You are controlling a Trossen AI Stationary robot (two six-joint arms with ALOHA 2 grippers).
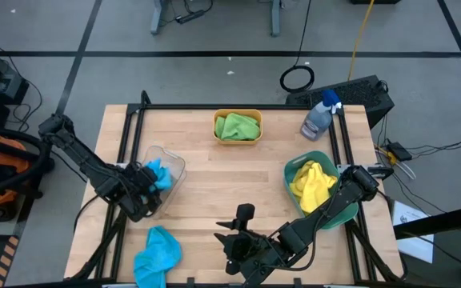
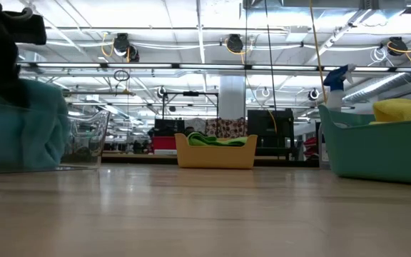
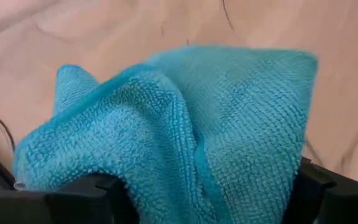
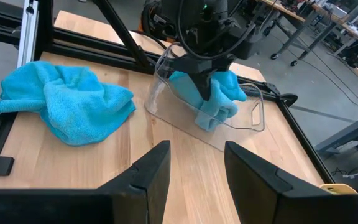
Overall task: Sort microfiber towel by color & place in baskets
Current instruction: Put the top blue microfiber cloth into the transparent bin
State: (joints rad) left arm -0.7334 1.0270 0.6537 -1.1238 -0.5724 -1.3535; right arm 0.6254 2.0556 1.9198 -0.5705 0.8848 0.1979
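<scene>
One sky blue towel point(image 1: 160, 170) hangs from my left gripper point(image 4: 207, 81), which is shut on it over the clear basket point(image 4: 247, 115) at the table's left. A second sky blue towel point(image 1: 157, 256) lies crumpled on the table near the near-left corner. My right gripper point(image 4: 195, 167) is open near the near edge, pointing toward both blue towels and touching nothing. Green towels point(image 1: 238, 126) lie in the orange-yellow basket point(image 1: 218, 132). Yellow towels point(image 1: 312, 185) lie in the teal basket point(image 1: 344, 211). My left gripper pinches the blue towel's bunched upper part point(image 4: 211, 87) between its two fingers, coming from above and pointing down. Several folds are gathered in the hold. The towel hangs below the fingers, its lower end point(image 4: 207, 121) inside the clear basket; whether it rests on the basket's floor I cannot tell.
A spray bottle point(image 1: 320, 117) with a blue head stands at the far right of the table. A black frame point(image 1: 126, 132) runs along the table's left, far and right sides. Bare wood point(image 1: 230, 180) lies between the three baskets.
</scene>
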